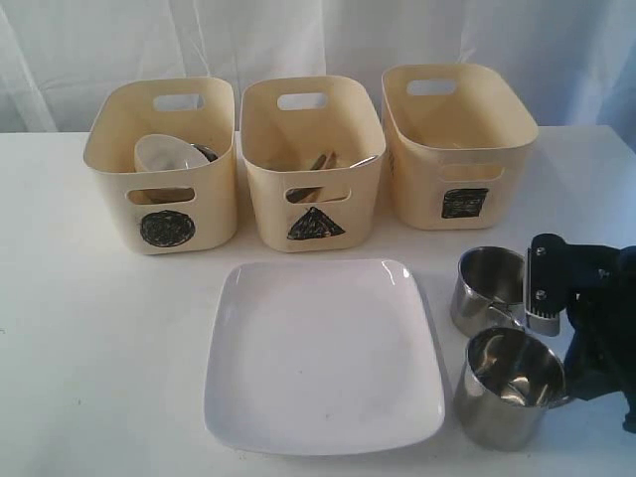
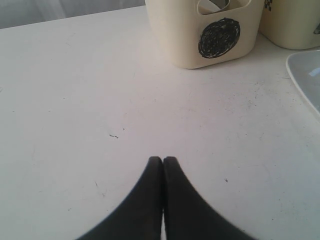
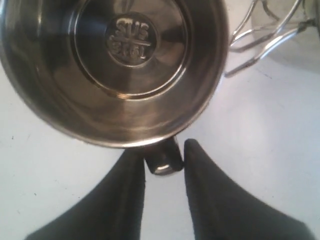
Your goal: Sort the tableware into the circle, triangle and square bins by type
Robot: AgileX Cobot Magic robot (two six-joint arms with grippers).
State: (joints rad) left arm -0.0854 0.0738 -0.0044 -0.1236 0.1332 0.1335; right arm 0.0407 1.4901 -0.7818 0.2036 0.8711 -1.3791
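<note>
Two steel handled mugs stand at the right of the table, the near mug [image 1: 509,388] and the far mug [image 1: 487,288]. My right gripper [image 3: 163,151] has its fingertips against both sides of the near mug's [image 3: 115,65] handle [image 3: 162,159], near the height of its rim. In the exterior view this gripper [image 1: 568,393] is at the mug's right side. The large white square plate [image 1: 323,353] lies at the middle front. A white bowl [image 1: 169,154] sits in the circle bin [image 1: 164,164]; chopsticks and cutlery [image 1: 323,164] stick up in the triangle bin [image 1: 311,199]. My left gripper [image 2: 163,160] is shut and empty over bare table.
The square bin [image 1: 457,144] stands at the back right, behind the mugs. The far mug's wire handle [image 3: 260,35] lies close beside the near mug. In the left wrist view the circle bin [image 2: 200,30] and the plate's edge [image 2: 307,75] are ahead.
</note>
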